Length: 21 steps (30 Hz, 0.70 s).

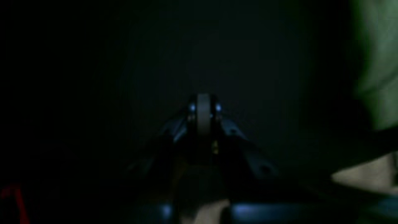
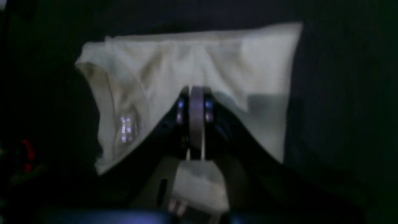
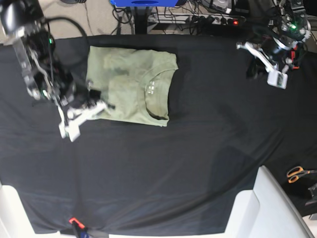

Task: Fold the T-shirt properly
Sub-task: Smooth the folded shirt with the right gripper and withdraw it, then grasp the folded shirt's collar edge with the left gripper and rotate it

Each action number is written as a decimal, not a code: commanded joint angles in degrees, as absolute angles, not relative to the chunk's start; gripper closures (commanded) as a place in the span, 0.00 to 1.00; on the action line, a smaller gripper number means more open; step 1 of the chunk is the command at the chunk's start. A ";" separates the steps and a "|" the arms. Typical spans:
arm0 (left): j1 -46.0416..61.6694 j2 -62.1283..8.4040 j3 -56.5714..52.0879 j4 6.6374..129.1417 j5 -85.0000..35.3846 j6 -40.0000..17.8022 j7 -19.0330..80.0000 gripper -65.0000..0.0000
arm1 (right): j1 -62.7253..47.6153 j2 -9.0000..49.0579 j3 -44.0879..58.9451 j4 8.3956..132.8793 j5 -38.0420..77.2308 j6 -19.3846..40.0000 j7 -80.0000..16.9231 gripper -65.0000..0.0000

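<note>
A large black cloth (image 3: pixel 163 163) covers the table. Both sets of jaws are pressed together on nothing: the right gripper (image 2: pixel 196 93) hovers over the folded T-shirt (image 3: pixel 130 85), while the left gripper (image 1: pixel 203 101) hangs well apart, over bare cloth.

The base view looks straight down from high above the black cloth (image 3: pixel 163 168). Each wrist camera looks along its own closed gripper — the right gripper (image 2: pixel 196 93) close over the T-shirt (image 2: pixel 174 68), which the base view also shows near the cloth's far-left corner — while the left gripper (image 1: pixel 204 102) faces dark cloth.
</note>
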State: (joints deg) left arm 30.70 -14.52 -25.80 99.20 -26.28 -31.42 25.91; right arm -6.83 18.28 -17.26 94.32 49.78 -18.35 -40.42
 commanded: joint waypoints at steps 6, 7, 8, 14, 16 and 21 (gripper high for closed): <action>24.04 -18.51 -19.21 97.19 -41.36 -31.87 33.98 0.02 | -11.82 21.85 -12.53 94.99 49.45 -18.51 -39.16 1.00; 23.08 -18.59 -17.36 96.13 -42.77 -33.10 34.15 0.00 | -12.53 22.46 -12.53 94.99 49.45 -18.51 -38.20 1.00; 22.11 -18.59 -15.43 95.16 -43.47 -35.03 34.15 0.00 | -13.14 23.08 -12.53 94.90 49.45 -18.51 -36.97 1.00; 16.48 -16.57 -5.85 87.87 -43.56 -39.69 34.42 0.00 | -14.90 24.04 -12.53 94.73 49.45 -18.51 -34.68 1.00; 14.99 -15.87 -3.47 85.14 -43.56 -39.69 34.24 0.00 | -14.99 24.66 -12.79 94.73 49.45 -18.51 -34.59 1.00; 11.65 -14.20 1.10 78.73 -43.56 -38.02 34.15 0.00 | -14.99 24.66 -12.62 94.64 49.45 -18.51 -34.51 1.00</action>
